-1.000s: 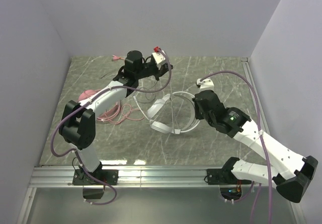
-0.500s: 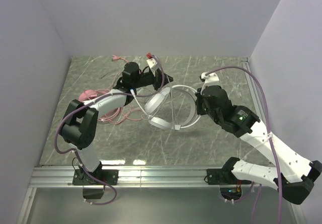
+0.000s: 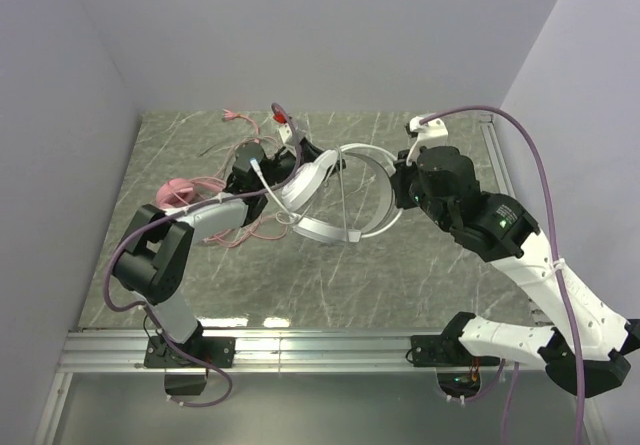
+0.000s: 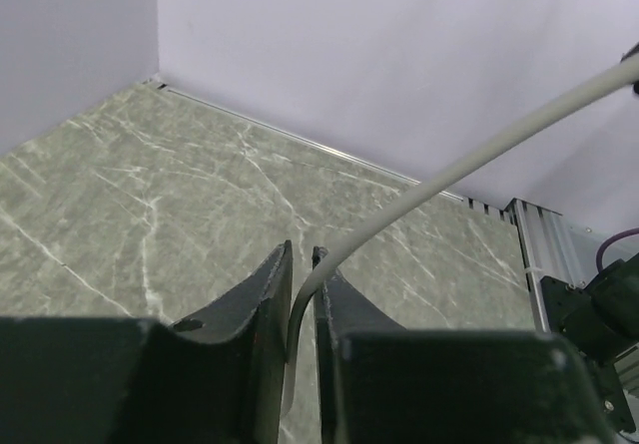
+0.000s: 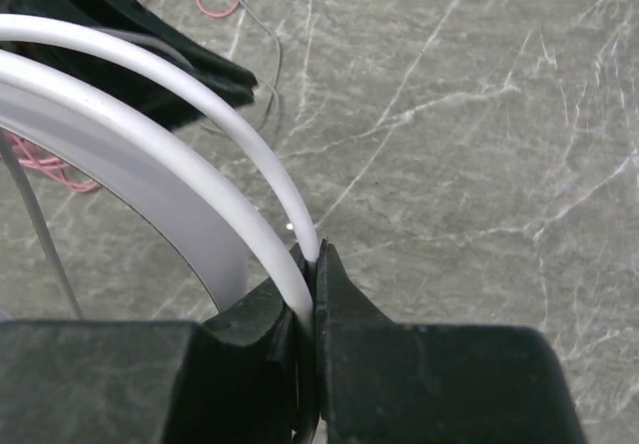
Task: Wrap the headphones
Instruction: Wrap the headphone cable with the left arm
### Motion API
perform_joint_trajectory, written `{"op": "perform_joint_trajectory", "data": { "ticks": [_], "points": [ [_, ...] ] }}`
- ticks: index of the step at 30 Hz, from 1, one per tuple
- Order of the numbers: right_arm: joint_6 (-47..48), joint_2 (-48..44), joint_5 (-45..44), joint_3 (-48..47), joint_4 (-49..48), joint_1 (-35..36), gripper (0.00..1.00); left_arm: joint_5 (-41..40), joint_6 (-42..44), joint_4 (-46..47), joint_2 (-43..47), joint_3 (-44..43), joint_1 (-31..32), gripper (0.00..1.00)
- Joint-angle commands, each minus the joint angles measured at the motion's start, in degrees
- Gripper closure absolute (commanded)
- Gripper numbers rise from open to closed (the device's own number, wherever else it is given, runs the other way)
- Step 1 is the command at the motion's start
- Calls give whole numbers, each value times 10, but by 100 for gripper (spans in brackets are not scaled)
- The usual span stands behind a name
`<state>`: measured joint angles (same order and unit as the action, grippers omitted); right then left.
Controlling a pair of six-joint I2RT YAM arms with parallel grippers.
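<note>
Top external view hides a good deal. The left gripper's tips are lost behind the wrist and the raised white-grey headset [image 3: 308,178], and the right gripper [image 3: 400,181] is mostly covered by its own black wrist. The pink headset [image 3: 178,189] is half tucked behind the left arm at the left side of the marble table [image 3: 420,275], with its pink cord [image 3: 235,227] spilling out in loops beside it. From the right wrist, only two white arcs of the headband [image 5: 130,155], its broad inner strap and the thin cord show, cut off at the frame edge.

The white-grey headset is held up over the middle of the table, band open like a hoop and one padded cup tilted towards the left arm. The right gripper [image 5: 312,254] is clamped tight on both thin arcs of the band. At the left gripper [image 4: 302,254] the fingers stand narrowly apart with the thin cord [image 4: 449,170] running up between them. I cannot tell whether they pinch it.

A second ago the headset sat lower and nearer the front. The right arm has since carried it up and towards the back, and the left wrist has swung in from the rear of the table to sit right against the cup.
</note>
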<state>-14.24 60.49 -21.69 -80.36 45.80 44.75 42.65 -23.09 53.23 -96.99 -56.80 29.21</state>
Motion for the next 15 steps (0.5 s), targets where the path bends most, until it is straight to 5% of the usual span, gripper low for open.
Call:
{"op": "perform_joint_trajectory", "data": {
  "ticks": [1, 15],
  "points": [
    [-32, 4, 19, -69, -70, 6, 100, -22, -18, 43, 11, 14, 18, 79],
    [-47, 46, 4, -167, -51, 6, 100, -49, -43, 129, -23, 20, 64, 72]
  ]
}}
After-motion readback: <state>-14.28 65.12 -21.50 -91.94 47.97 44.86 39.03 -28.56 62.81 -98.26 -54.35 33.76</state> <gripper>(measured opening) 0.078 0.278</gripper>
